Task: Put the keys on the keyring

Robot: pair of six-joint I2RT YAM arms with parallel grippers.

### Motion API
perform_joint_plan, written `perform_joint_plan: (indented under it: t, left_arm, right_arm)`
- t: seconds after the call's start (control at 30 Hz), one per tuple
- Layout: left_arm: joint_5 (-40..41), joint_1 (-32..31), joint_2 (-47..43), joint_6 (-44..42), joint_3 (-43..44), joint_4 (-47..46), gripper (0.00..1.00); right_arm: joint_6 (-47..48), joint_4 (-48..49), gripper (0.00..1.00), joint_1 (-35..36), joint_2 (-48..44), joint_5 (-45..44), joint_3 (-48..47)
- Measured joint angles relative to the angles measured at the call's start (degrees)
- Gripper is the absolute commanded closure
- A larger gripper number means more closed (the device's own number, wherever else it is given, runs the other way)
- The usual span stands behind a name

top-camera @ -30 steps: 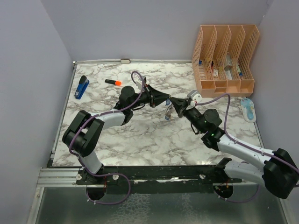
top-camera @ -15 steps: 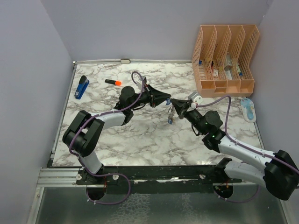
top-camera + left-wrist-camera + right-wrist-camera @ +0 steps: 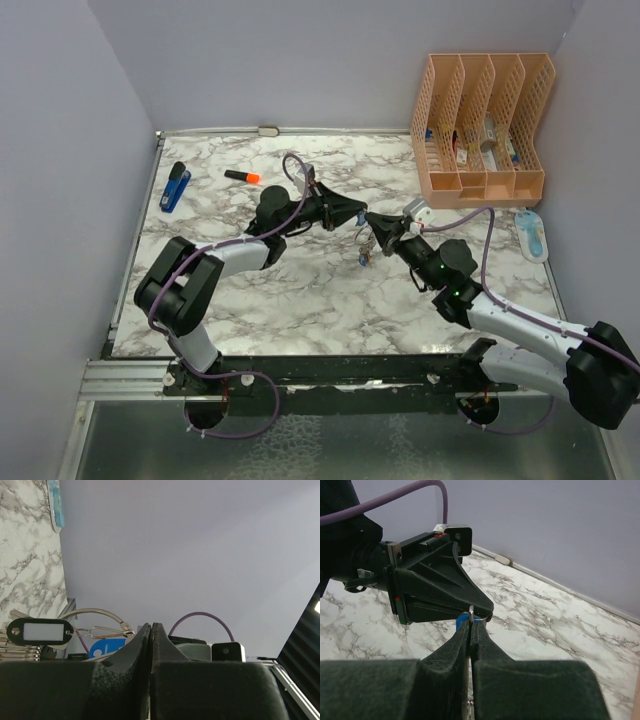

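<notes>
Both grippers meet above the middle of the marble table. My left gripper [image 3: 357,216] is shut, and in the right wrist view the thin silver keyring [image 3: 481,618] runs into its tip. The left wrist view shows the keyring [image 3: 95,612] beside the shut jaws, with a black tag [image 3: 40,631] and a blue tag [image 3: 107,646] on it. My right gripper [image 3: 378,229] is shut on the thin silver wire of the keyring, which sticks up between its fingers. A small cluster of keys and tags [image 3: 365,256] hangs below the two grippers.
A blue stapler [image 3: 176,186] and an orange marker [image 3: 242,176] lie at the back left. A peach file organiser [image 3: 482,122] stands at the back right. A pale blue item [image 3: 531,234] lies by the right wall.
My right gripper has moved slightly right, away from the left gripper's tip. The hanging cluster has shifted a little to the right and lower. The left arm has barely moved.
</notes>
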State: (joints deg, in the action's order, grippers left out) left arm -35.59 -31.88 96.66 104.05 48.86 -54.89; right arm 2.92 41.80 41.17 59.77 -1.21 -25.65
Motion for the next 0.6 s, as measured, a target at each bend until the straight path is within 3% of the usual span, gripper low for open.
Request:
perform_joint_plan:
  t: [0.6]
  left_arm:
    - [-1.44,-2.23,0.11,2.95,-0.55,-2.58,1.0]
  right_arm:
    - [4.39,16.68,0.99,0.04,-2.29,0.66,11.04]
